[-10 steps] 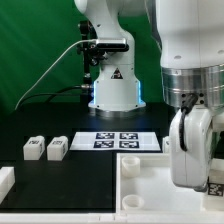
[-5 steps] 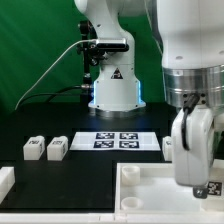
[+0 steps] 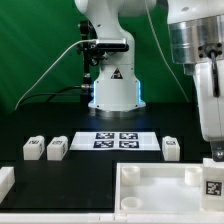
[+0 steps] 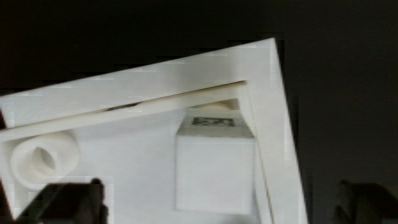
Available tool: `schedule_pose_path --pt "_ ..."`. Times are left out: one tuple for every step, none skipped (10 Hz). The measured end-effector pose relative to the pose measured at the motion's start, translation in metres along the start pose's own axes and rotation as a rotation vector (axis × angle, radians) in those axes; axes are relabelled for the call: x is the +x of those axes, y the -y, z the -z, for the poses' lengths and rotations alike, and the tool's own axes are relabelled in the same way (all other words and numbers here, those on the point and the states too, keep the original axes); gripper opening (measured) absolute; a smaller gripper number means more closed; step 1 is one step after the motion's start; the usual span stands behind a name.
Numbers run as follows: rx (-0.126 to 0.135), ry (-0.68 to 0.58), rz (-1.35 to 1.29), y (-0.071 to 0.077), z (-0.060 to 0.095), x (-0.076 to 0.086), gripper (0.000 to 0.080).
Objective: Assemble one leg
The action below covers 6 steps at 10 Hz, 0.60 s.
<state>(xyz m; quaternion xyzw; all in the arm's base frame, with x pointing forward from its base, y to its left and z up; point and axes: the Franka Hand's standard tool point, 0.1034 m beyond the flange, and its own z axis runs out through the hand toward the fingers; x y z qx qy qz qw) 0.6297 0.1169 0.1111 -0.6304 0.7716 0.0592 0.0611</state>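
The Franka arm hangs over the front right corner of the black worktop as the exterior view has it, its gripper [image 3: 213, 150] pointing down above the large white tray-shaped part [image 3: 150, 190], which fills the front edge from the middle to that corner. In the wrist view the two dark fingertips [image 4: 71, 200] stand spread wide apart with nothing between them, well above the tray-shaped part [image 4: 107, 130]. A leg [image 3: 211, 181] lies flat in the tray's right-hand corner, directly under the gripper, a black-and-white tag on its face; the wrist view shows this leg [image 4: 214, 165] as a white block with its tag at one end, lying against the tray's raised rim beside a round recess [image 4: 39, 157]. Three more legs sit behind the tray: two [image 3: 33, 148] [image 3: 57, 148] close together near the left edge, one [image 3: 171, 148] toward the right. Between them, the marker board [image 3: 115, 140] lies flat at mid-table.
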Motion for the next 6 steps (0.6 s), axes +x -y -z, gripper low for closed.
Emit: schedule_pose_path --pt "0.0 0.0 -0.002 0.0001 -0.0006 0.0 0.0649" --pt "0.001 -0.001 -0.001 0.0002 -0.0008 0.0002 0.0649" --pt "0.0 -0.001 -0.002 0.0 -0.0012 0.0003 0.0649" --pt "0.0 -0.001 -0.002 0.0 -0.0014 0.0004 0.0649" --pt "-0.001 -0.001 -0.002 -0.0001 -0.0016 0.0005 0.0649" --pt "-0.001 -0.002 -0.002 -0.0001 -0.0017 0.0005 0.0649"
